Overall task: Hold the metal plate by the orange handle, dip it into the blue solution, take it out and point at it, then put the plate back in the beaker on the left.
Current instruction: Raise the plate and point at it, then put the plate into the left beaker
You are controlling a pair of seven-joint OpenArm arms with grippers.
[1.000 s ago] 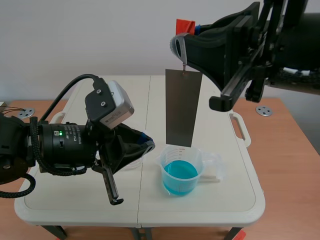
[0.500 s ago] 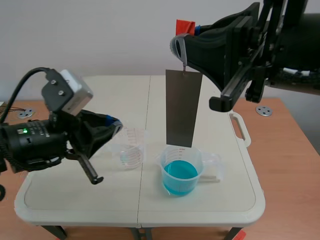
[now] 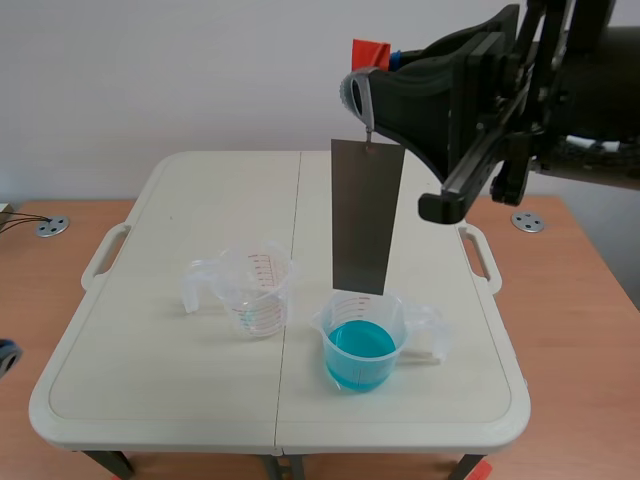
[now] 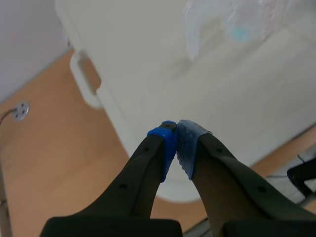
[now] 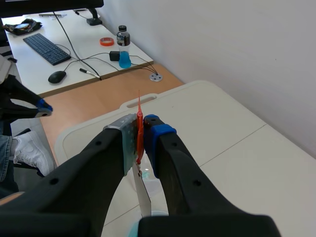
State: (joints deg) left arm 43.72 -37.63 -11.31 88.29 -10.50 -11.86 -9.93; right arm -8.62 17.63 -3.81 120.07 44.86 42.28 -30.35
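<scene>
High over the table, my right gripper (image 3: 364,100) is shut on the orange handle (image 3: 371,51) of the metal plate (image 3: 366,215). The plate hangs straight down, its lower edge just above the beaker of blue solution (image 3: 362,346). In the right wrist view the orange handle (image 5: 140,129) is pinched between the fingers and the plate (image 5: 143,198) drops away under them. An empty clear beaker (image 3: 254,290) stands left of the blue one. My left gripper (image 4: 176,139) is shut on nothing, low beside the table's left front corner; only a blue tip (image 3: 4,356) shows in the scene view.
The white folding table (image 3: 160,380) has carry handles (image 3: 101,254) on both sides and stands on a wooden desk. The right wrist view shows a desk (image 5: 59,44) with a keyboard, mouse and bottle beyond the table.
My left arm has pulled back to the left, from beside the beakers to almost out of the scene. The right arm and the plate have not moved.
</scene>
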